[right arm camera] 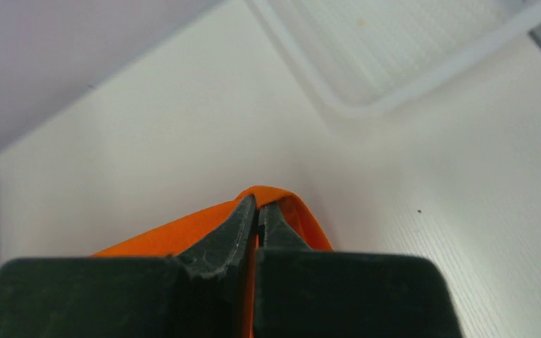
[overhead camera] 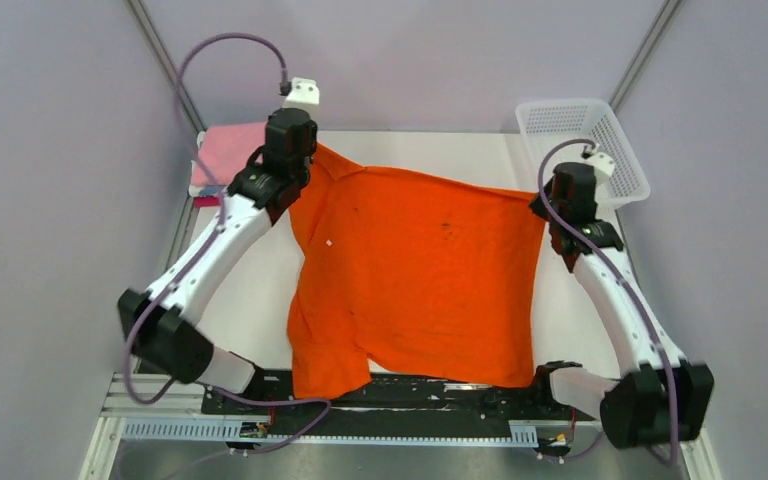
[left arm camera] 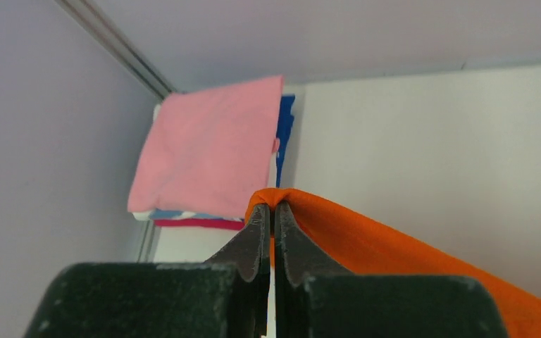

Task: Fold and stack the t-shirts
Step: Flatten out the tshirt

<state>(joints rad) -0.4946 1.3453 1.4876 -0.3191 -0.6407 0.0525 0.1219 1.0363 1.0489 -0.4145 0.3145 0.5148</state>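
We see the orange t-shirt (overhead camera: 420,280) spread over the middle of the white table (overhead camera: 250,300). Its near hem hangs past the front edge onto the black rail (overhead camera: 440,390).

The left gripper (left arm camera: 272,211) is clenched on the shirt's far left corner, with a fold of orange cloth pinched between its tips. The right gripper (right arm camera: 257,208) grasps the far right corner the same way.

Beyond the left gripper, in the table's far left corner, lies a folded stack (overhead camera: 228,155). A pink t-shirt (left arm camera: 208,151) is on top, with a blue layer (left arm camera: 286,120), a white strip and a magenta layer (left arm camera: 197,223) showing beneath. From above, the left arm (overhead camera: 210,250) hides part of that stack.

A white mesh basket (overhead camera: 558,102) sits at the far right corner, just past the right gripper. Purple cables (overhead camera: 230,38) loop over both arms.

On the orange cloth we make out dark specks and a small white mark (overhead camera: 328,243), too small to read.
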